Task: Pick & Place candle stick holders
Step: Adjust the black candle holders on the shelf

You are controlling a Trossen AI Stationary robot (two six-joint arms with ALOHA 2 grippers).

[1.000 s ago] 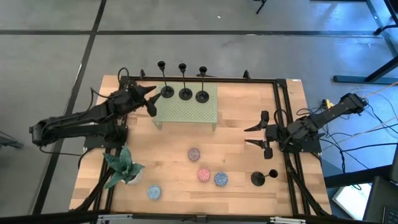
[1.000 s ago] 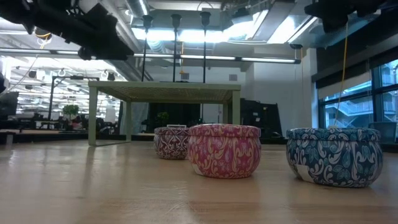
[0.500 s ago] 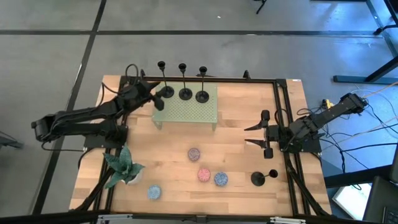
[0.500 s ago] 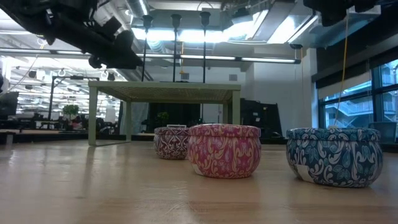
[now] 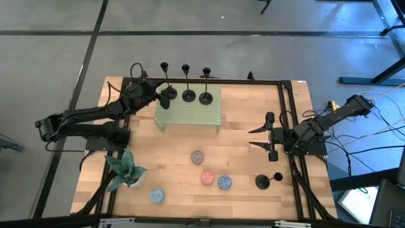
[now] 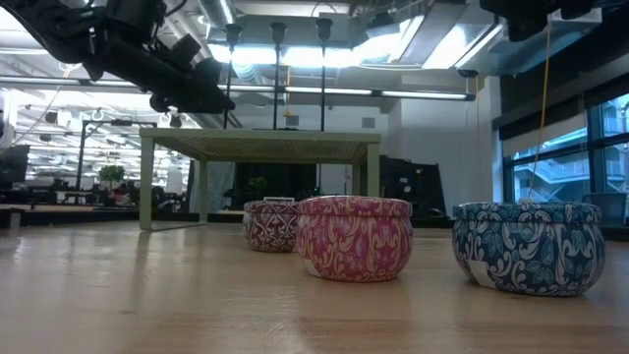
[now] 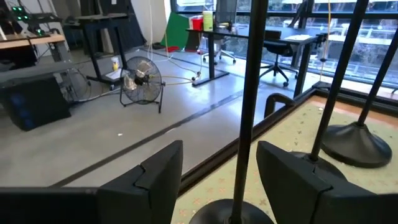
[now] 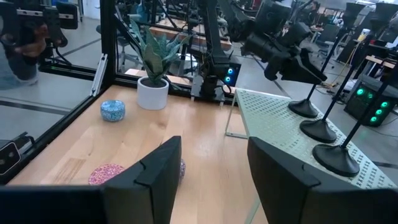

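Observation:
Three slim black candle stick holders stand by their round bases on a green perforated stand point(image 5: 190, 111) at the table's far side: left point(image 5: 169, 93), middle point(image 5: 188, 95), right point(image 5: 205, 98). A fourth holder point(image 5: 261, 182) stands on the table at the near right. My left gripper point(image 5: 163, 96) is open at the left holder. In the left wrist view its fingers point(image 7: 219, 149) stand on either side of that holder's stem point(image 7: 250, 93), above its base point(image 7: 233, 213), without touching it. My right gripper point(image 5: 251, 138) is open and empty over the table's right part.
Several small round candle tins lie on the near half of the table: a purple one point(image 5: 197, 156), a pink one point(image 5: 207, 177), a blue one point(image 5: 224, 182) and another blue one point(image 5: 157, 196). A potted plant point(image 5: 126, 170) stands at the near left. A black frame point(image 5: 285, 114) edges the table.
My left gripper has gone toward the table's far right, up to the left holder on the green stand, and its open fingers now straddle the stem. The holders have stayed where they were.

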